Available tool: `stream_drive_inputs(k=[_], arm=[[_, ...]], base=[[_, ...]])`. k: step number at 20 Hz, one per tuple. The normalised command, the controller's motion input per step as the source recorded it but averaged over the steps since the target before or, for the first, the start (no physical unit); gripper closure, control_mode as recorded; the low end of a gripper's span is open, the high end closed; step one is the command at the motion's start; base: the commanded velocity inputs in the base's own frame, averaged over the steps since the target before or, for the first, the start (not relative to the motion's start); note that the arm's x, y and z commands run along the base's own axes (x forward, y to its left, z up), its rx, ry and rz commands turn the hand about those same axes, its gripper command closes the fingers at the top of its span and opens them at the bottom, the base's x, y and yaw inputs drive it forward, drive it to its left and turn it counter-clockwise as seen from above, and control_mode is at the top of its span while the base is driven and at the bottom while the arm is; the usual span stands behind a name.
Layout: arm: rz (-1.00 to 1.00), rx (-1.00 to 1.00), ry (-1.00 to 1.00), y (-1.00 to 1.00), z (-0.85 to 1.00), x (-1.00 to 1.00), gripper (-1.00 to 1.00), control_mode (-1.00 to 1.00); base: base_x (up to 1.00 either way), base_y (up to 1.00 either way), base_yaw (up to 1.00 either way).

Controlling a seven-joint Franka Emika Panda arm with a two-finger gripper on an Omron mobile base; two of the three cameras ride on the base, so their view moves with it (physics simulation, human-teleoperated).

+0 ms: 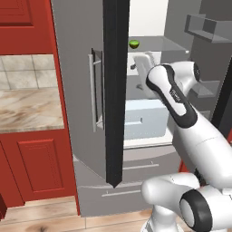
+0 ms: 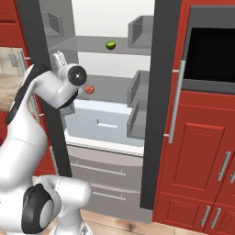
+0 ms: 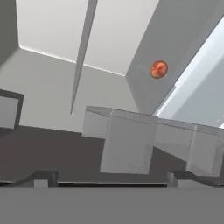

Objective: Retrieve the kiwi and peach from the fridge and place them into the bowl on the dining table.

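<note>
White arm: the white Franka arm with dark joints rises from the lower left of the right base view and reaches into the open fridge, wrist at the upper left of that frame.
Gripper: the two-finger gripper [image 3: 105, 177] has its small dark finger tips far apart along the bottom of the hand view, spread wide with nothing between them.
Door bins: pale grey plastic door bins [image 3: 131, 140] sit in the lower middle of the hand view, nearer the hand than either fruit.
Peach: the small round pinkish-red peach [image 2: 89, 89] rests on the middle glass shelf, left of centre in the right base view, just beside the wrist; in the hand view it lies up and to the right of centre [image 3: 159, 69].
Key relation: the peach is the nearer fruit, ahead of the fingers and off to the upper right of the hand view, so I judge the hand must swing that way before closing. It is round, so no long axis matters.
Kiwi: the small bright-green kiwi [image 2: 110, 45] sits one shelf higher, at the top centre of the right base view, apart from the hand; also seen in the left base view [image 1: 134, 44].
Fridge: the tall silver-grey fridge [image 1: 79, 113] stands with doors open.
</note>
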Motion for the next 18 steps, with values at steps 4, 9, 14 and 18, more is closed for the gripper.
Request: stream_drive_inputs(k=[4, 9, 14, 18], arm=[[0.01, 0.09, 0.00, 0.07, 0.00, 0.69, -1.00, -1.00], [0.04, 0.09, 0.02, 0.10, 0.00, 0.58, -1.00, -1.00], [0.09, 0.01, 0.02, 0.50, 0.00, 0.40, -1.00, -1.00], [0.11, 0.00, 0.03, 0.58, 0.00, 0.36, -1.00, -1.00]], base=[[0.00, 0.00, 0.00], [0.00, 0.00, 0.00], [0.00, 0.00, 0.00], [0.00, 0.00, 0.00]])
